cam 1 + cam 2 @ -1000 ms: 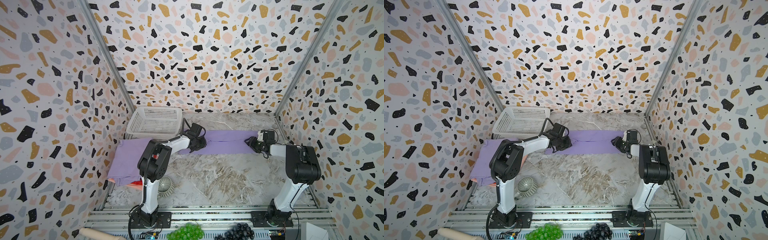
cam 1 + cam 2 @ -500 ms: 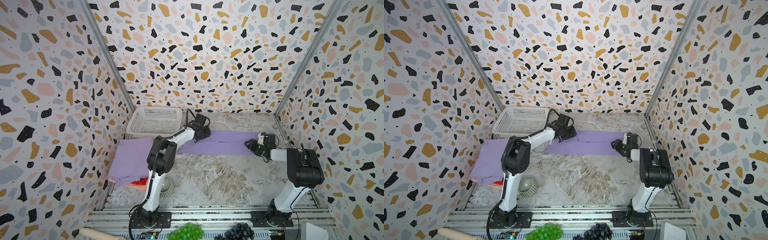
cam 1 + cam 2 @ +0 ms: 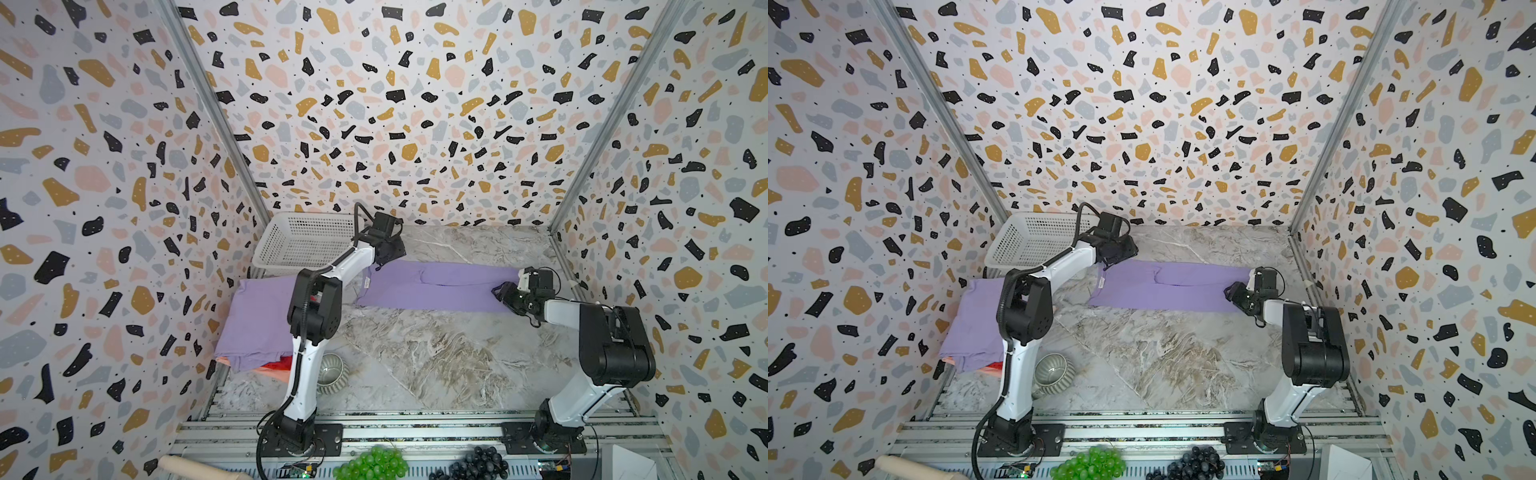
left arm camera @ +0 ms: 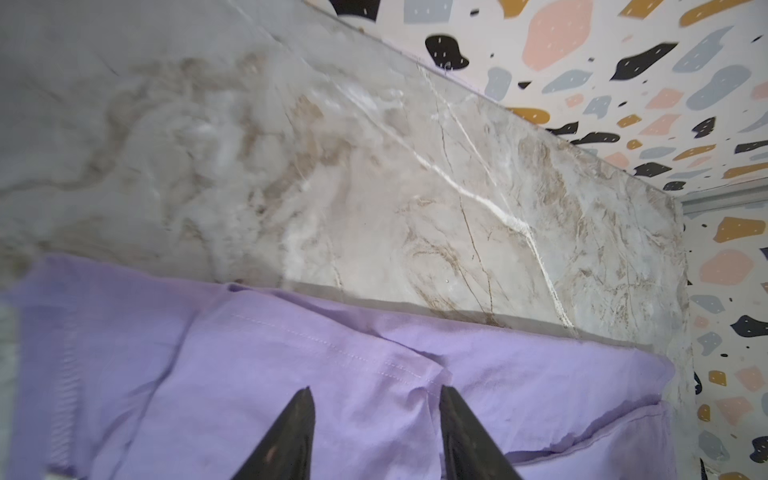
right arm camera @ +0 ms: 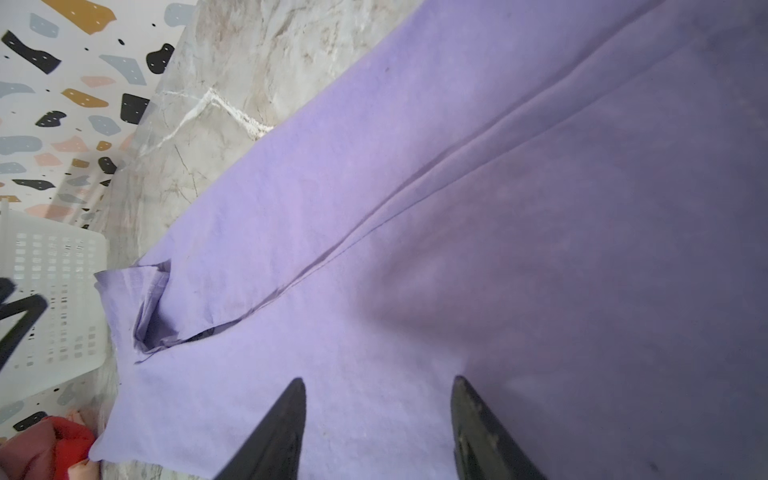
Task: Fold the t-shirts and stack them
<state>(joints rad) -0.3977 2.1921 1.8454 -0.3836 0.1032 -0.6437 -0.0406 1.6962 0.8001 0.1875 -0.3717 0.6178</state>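
Well in front of the white basket (image 3: pixel 305 243), along the rail at the near edge, lie a bunch of green grapes (image 3: pixel 370 463), a bunch of dark grapes (image 3: pixel 478 465) and a wooden roller (image 3: pixel 195 469). Closer to the basket, a ribbed grey bowl (image 3: pixel 331 372) sits on the marble table (image 3: pixel 436 357), partly hidden behind the left arm (image 3: pixel 309 332). Just beside the bowl, and directly in front of the basket, rests the stack of t-shirts (image 3: pixel 257 320): lavender on top, with a red shirt (image 3: pixel 276 365) and a salmon-pink edge showing at its near side. To the right of the basket, one lavender t-shirt (image 3: pixel 436 286) lies folded into a long band across the table. The right gripper (image 5: pixel 378 380) sits at the band's end farthest from the basket, its fingers spread above the flat cloth, gripping nothing. The left gripper (image 4: pixel 374 392) hangs over the band's end nearest the basket, just beside the basket's right corner. Its fingers stand apart too, with nothing between them.
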